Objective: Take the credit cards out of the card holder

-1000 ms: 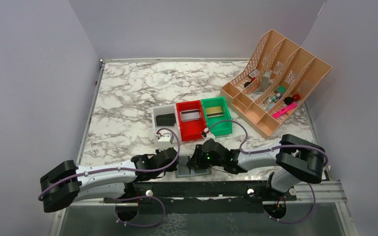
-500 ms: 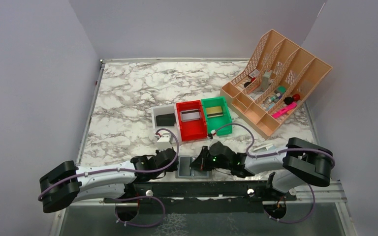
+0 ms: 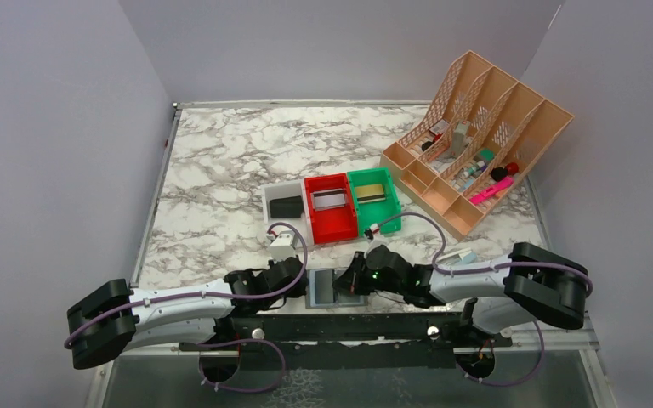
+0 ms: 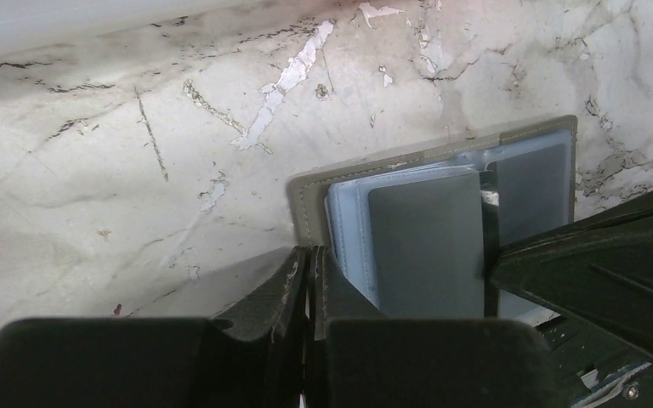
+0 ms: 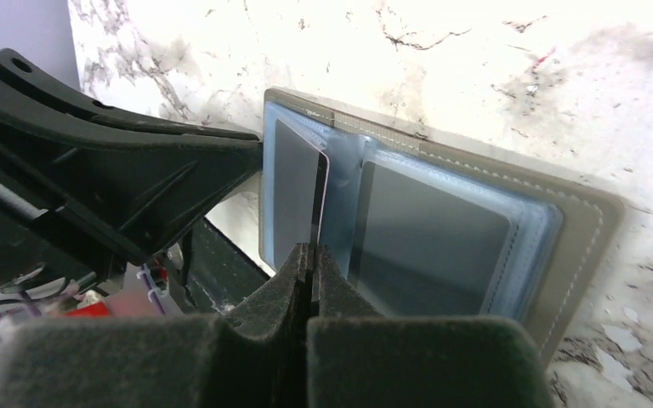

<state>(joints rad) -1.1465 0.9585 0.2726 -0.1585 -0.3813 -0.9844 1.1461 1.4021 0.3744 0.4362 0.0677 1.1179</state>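
Top view: card holder (image 3: 325, 287) open, flat; cards (image 3: 330, 201), judged extracted, lie in white bin (image 3: 269, 201), red bin (image 3: 333, 231), green bin (image 3: 383, 223) just beyond it | Left wrist: left gripper (image 4: 309, 260) clamped on card holder's edge | Right wrist: right gripper (image 5: 311, 257) pinches dark card (image 5: 296, 191), partly drawn from card holder; another apparently sleeved, outstanding.

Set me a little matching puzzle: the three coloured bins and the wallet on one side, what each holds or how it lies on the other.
1. white bin
2. red bin
3. green bin
4. card holder

a. yellowish card inside
b. lying open
c. black card inside
d. grey card inside

Pairs: 1-c, 2-d, 3-a, 4-b.
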